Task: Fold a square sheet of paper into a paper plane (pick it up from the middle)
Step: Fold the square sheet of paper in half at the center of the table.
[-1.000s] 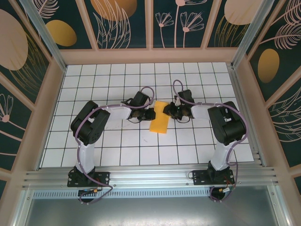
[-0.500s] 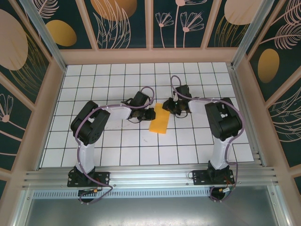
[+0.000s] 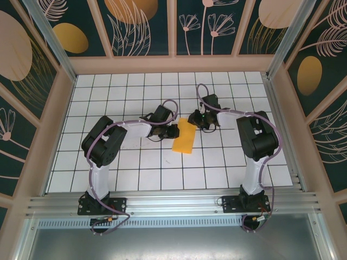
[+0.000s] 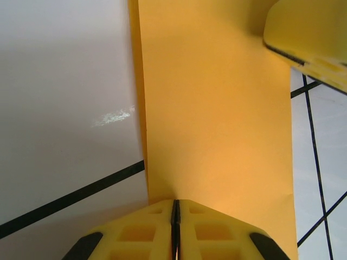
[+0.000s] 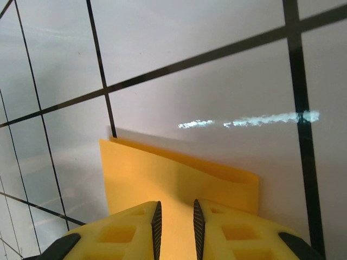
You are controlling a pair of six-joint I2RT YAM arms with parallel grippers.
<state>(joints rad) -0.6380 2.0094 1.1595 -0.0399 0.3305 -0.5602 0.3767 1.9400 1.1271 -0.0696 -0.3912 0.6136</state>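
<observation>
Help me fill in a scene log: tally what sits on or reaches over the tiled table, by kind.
paper sheet, orange-yellow: 1
robot arms: 2, the left arm and the right arm
Total: 3

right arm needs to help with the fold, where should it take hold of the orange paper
Probably the far right corner of the folded sheet, approached from the right gripper's side: its layers gape slightly there, giving a finger something to slip under. The left gripper holds the left edge.
</observation>
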